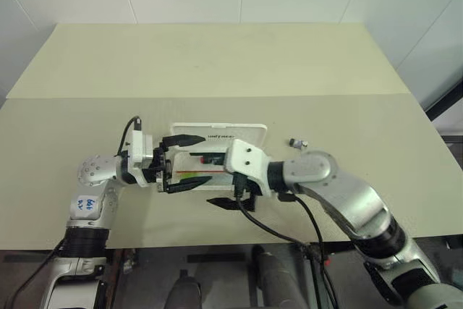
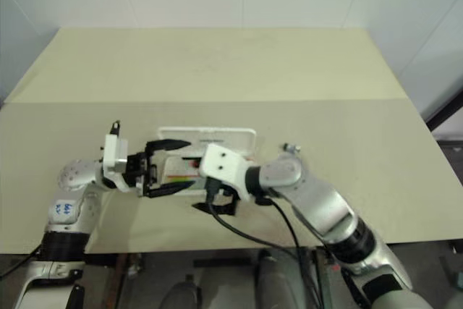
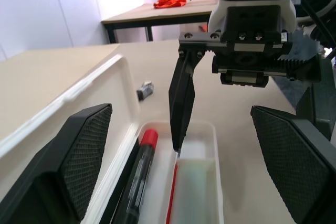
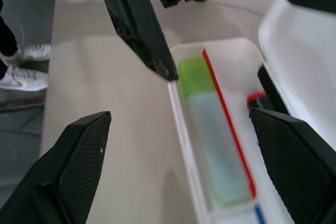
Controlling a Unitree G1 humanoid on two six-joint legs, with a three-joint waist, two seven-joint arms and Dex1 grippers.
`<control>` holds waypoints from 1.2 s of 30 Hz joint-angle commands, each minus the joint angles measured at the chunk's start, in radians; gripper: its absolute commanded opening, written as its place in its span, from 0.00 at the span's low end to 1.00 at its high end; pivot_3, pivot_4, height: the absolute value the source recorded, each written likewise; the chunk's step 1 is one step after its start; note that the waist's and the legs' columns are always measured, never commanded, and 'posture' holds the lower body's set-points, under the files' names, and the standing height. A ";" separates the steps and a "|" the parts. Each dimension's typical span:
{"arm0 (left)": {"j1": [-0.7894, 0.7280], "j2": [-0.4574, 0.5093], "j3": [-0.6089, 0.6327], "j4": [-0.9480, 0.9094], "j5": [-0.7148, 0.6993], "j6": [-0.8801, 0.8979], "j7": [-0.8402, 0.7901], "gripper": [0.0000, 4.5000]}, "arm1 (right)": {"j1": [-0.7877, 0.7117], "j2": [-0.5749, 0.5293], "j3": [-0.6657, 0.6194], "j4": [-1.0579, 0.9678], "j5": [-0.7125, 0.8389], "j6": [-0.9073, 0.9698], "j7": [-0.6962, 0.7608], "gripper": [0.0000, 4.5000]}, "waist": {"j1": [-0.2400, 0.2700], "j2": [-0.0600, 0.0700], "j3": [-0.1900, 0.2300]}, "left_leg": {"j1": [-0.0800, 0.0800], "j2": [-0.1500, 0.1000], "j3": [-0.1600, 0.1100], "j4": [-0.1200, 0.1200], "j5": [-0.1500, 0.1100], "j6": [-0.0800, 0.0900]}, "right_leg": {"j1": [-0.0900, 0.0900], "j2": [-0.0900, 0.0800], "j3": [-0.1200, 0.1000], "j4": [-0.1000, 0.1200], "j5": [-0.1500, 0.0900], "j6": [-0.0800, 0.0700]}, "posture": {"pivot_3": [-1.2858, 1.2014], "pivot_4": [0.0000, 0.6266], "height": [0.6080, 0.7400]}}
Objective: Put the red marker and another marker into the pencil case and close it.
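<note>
The white pencil case lies open on the table, its lid raised toward the far side. In its tray lie the red marker, dark with a red cap, and a flat, pale block with a green end beside a red stripe. My left gripper is open and reaches in from the left, its fingers either side of the tray's left end. My right gripper is open too, just above the tray's near edge, holding nothing. One left finger comes close to the tray rim near the green end.
A small grey metallic piece lies on the beige table just right of the case. The table's front edge runs close below both arms. A black cable hangs from the right wrist.
</note>
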 commanded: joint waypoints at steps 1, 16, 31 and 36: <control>-0.010 -0.012 -0.014 -0.056 -0.033 0.015 0.006 1.00 | 0.023 0.005 -0.123 -0.120 0.077 0.119 -0.047 0.99 | -0.001 0.000 0.000 | 0.000 0.000 0.000 0.000 0.000 0.000 | 0.000 0.000 0.000 0.000 0.000 0.000 | 0.52 0.24 1.00; -0.069 -0.098 -0.100 -0.112 -0.039 0.060 0.026 1.00 | 0.292 -0.349 -0.470 -0.218 0.121 0.208 -0.105 0.99 | 0.011 0.000 0.000 | -0.002 0.000 0.001 0.001 0.000 0.000 | 0.002 0.000 0.001 -0.012 0.000 0.000 | 0.52 0.24 1.00; -0.106 -0.147 -0.208 -0.168 0.119 0.090 0.226 1.00 | 0.257 -0.454 -0.423 0.264 -0.056 -0.342 -0.067 0.99 | 0.010 -0.001 0.000 | -0.001 -0.001 0.003 0.002 0.000 0.000 | 0.002 0.000 0.003 -0.014 0.002 0.001 | 0.52 0.24 1.00; -0.165 -0.156 -0.247 -0.195 0.164 0.156 0.306 1.00 | 0.199 -0.420 -0.373 0.367 -0.063 -0.431 -0.023 0.99 | 0.016 -0.001 0.000 | -0.001 -0.001 0.003 0.003 0.000 0.000 | 0.003 0.000 0.003 -0.014 0.002 0.001 | 0.52 0.24 1.00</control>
